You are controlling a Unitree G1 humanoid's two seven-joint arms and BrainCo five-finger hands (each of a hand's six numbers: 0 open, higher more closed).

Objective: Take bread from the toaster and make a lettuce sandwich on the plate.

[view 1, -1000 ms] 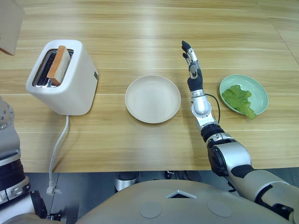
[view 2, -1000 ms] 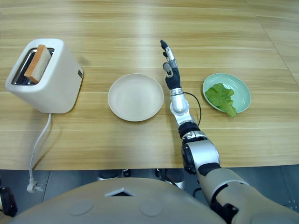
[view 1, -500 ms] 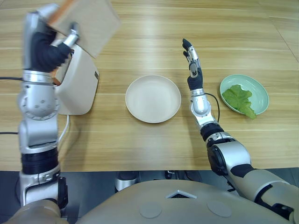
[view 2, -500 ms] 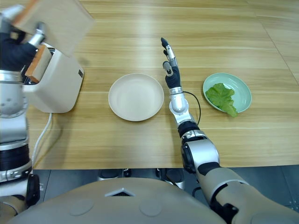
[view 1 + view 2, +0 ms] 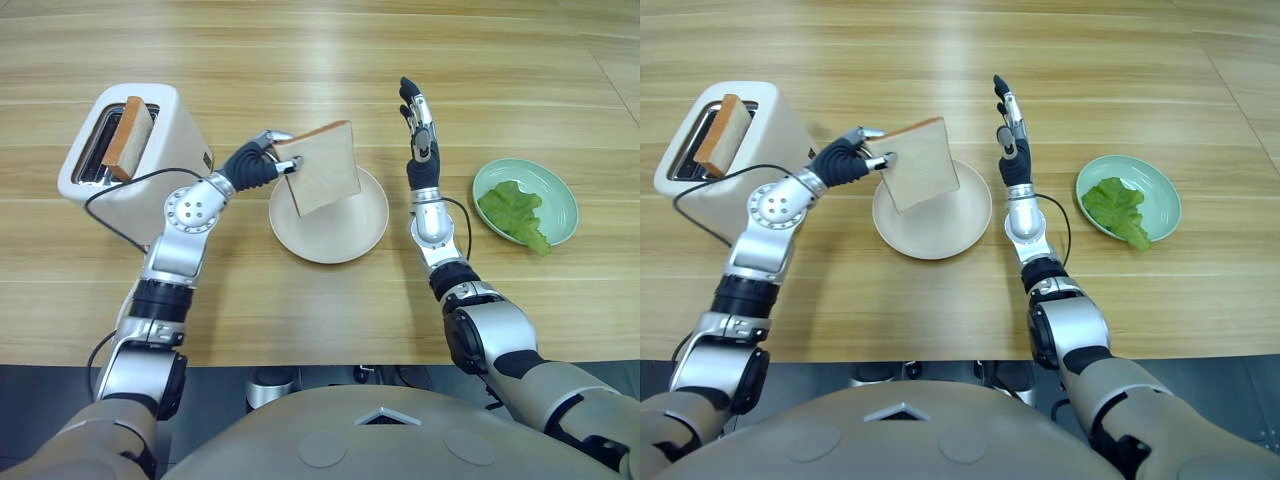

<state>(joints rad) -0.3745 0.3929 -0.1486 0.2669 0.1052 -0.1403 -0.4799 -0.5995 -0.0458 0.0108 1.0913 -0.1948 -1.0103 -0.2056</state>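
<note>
The round beige plate (image 5: 352, 236) lies at the centre of the frame on the wooden table (image 5: 300, 50). To its right, at the right edge of the frame, a small green dish (image 5: 558, 192) holds a leaf of lettuce (image 5: 510, 212).

Over the left part of the plate, the left hand (image 5: 255, 163) pinches a bread slice (image 5: 325, 167) by its left edge, fingers curled tight on it. The slice stands on edge and tilts, its lower corner over the plate's left rim; whether it touches the plate cannot be told.

Between plate and dish, the right hand (image 5: 418, 125) stands upright, fingers stretched out straight and holding nothing.

At the upper left of the frame stands the white toaster (image 5: 172, 118), with a second slice (image 5: 128, 132) sticking up out of one slot.
</note>
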